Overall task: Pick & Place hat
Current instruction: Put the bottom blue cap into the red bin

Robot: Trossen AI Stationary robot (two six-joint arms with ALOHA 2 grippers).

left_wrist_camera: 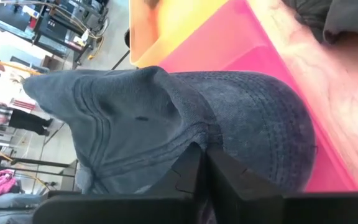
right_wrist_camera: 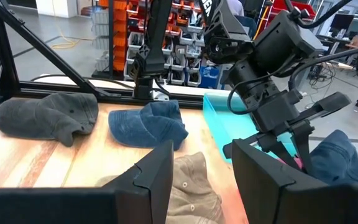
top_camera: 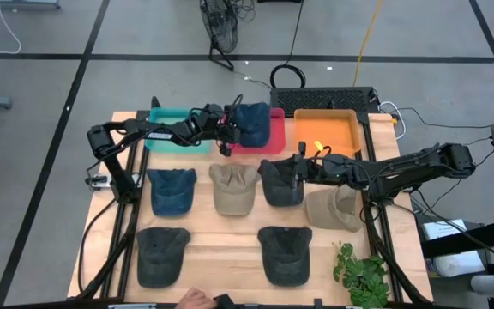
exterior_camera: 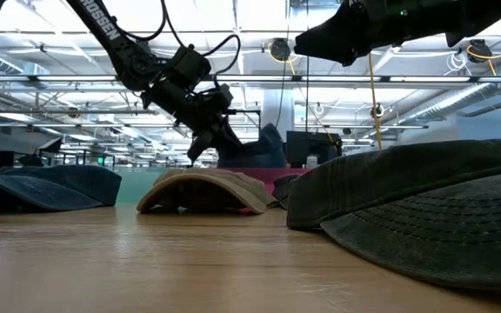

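Left tool (top_camera: 227, 129) pinches the navy hat (top_camera: 252, 123) at its edge, fingers nearly closed, with the hat held above the pink bin (top_camera: 274, 137). Right tool (top_camera: 297, 168) hovers open above the tabletop (top_camera: 221, 249) hats. Soft, light fabric sags; judged best gripped at the stiffer brim.

**Location: industrial robotics lab floor**

I operate in a large open hall. Overhead, exposed steel trusses (exterior_camera: 76, 83) carry strip lighting. The concrete floor (top_camera: 50, 34) bears taped lane lines. Parts-bin racks (right_wrist_camera: 185, 43) stand behind the wooden table (top_camera: 221, 249), and loose cables (top_camera: 290, 77) trail nearby.
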